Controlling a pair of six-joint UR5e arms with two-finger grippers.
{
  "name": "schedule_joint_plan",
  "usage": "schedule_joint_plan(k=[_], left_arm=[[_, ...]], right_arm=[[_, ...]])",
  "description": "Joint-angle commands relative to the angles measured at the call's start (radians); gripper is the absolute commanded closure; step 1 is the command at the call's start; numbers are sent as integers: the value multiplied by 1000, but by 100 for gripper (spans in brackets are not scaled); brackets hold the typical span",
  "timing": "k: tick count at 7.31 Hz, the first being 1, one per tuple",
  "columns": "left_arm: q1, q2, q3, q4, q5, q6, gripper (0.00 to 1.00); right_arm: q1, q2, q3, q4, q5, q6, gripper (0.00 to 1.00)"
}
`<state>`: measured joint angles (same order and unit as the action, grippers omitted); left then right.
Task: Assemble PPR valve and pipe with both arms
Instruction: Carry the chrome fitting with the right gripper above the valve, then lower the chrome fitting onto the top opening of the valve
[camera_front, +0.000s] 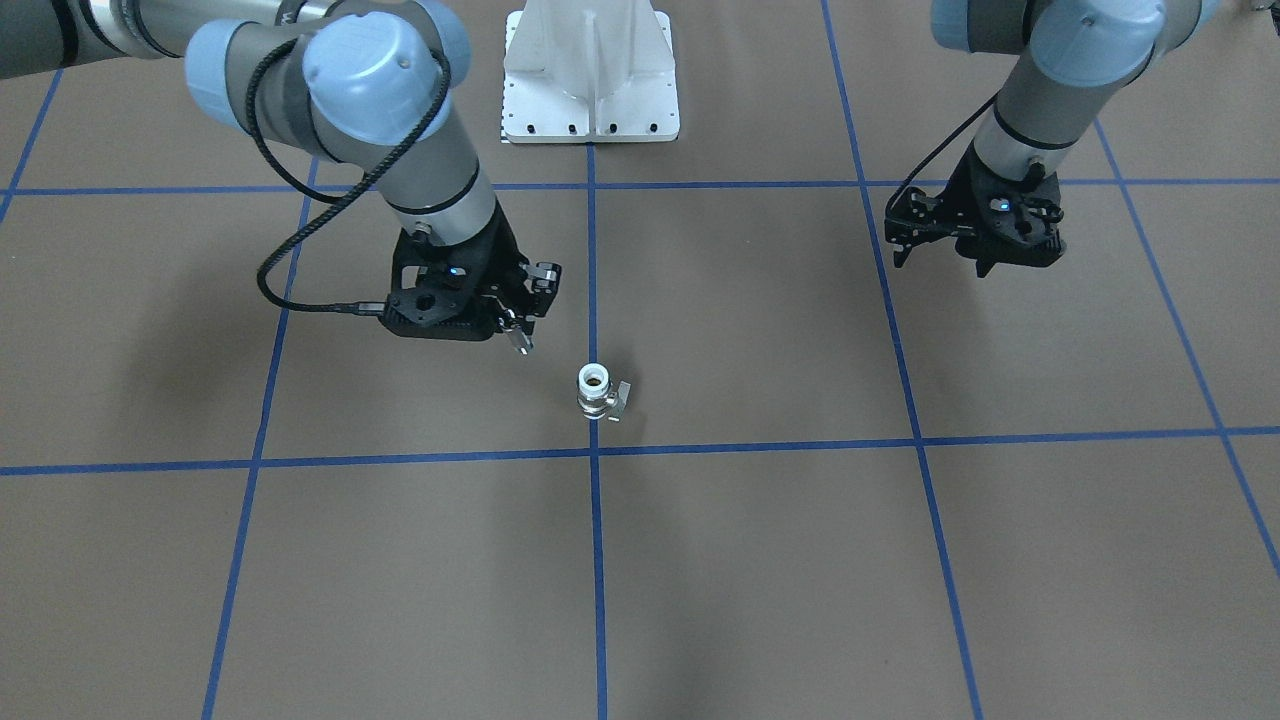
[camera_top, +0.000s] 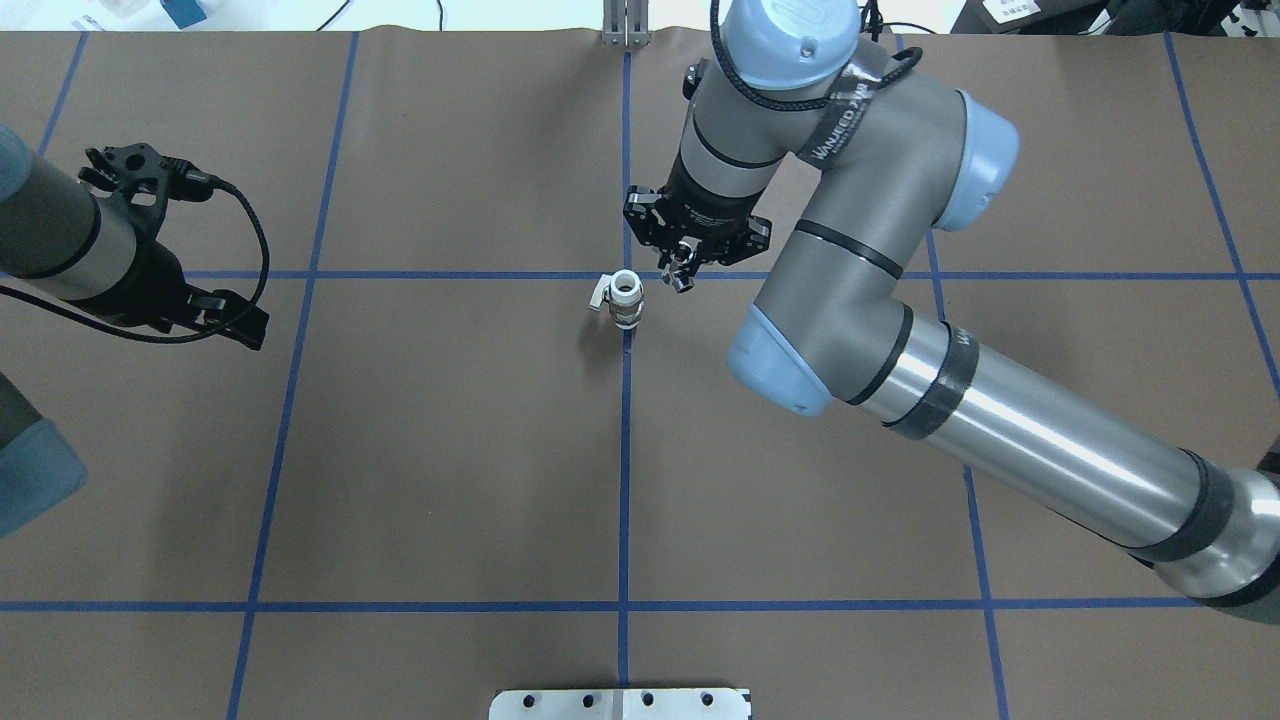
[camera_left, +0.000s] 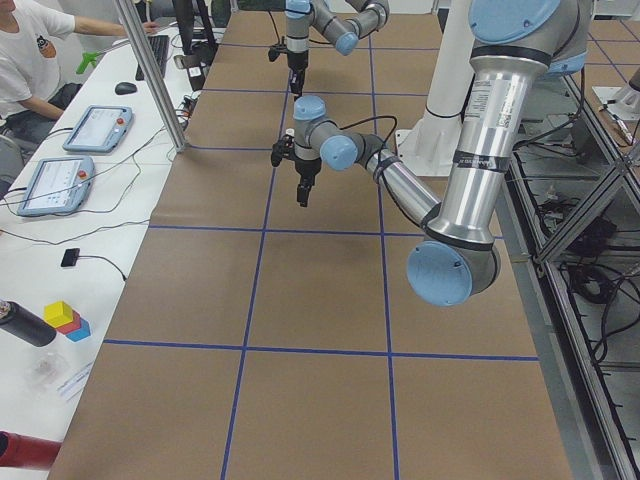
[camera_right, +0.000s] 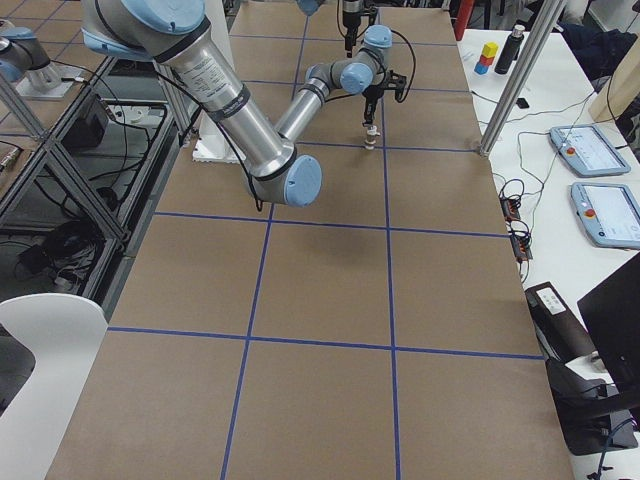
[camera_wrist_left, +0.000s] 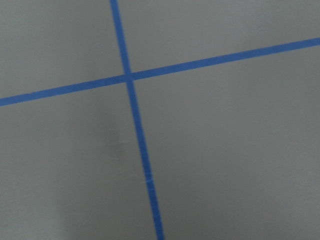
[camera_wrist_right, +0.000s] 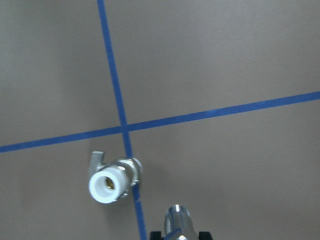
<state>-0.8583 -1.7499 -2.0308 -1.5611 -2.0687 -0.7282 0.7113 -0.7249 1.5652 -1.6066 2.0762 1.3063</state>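
The PPR valve (camera_front: 597, 390) stands upright on the brown table at a blue tape crossing, one white ring end up and its small side handle sticking out. The overhead view shows the valve (camera_top: 624, 297) just left of my right gripper (camera_top: 683, 275). That gripper (camera_front: 517, 335) is shut on the pipe (camera_front: 520, 341), a short silver cylinder hanging tip-down above the table beside the valve. In the right wrist view the pipe (camera_wrist_right: 178, 222) sits right of the valve (camera_wrist_right: 111, 180). My left gripper (camera_front: 1010, 262) hovers far off to the side, seemingly open and holding nothing.
The white pedestal base (camera_front: 590, 70) stands at the table's robot edge. Blue tape lines (camera_top: 624, 450) divide the table into squares. Beyond one end, a side bench carries tablets (camera_left: 55, 185) and a seated person (camera_left: 30, 60); a metal post (camera_left: 155, 80) rises there.
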Motion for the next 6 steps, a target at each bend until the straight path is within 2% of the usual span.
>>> schedule_joint_plan(k=[1,2,6], left_arm=[[-8,7,-2,3,-1,4,1],[-8,7,-5,3,-1,4,1],[-10,12,-8,4,2,4,1]], right_arm=[[-9,100,-130,5,-7,27,100],[-13,136,-175,5,-7,31,100],[-36,131,-177,4,-33,37,100]])
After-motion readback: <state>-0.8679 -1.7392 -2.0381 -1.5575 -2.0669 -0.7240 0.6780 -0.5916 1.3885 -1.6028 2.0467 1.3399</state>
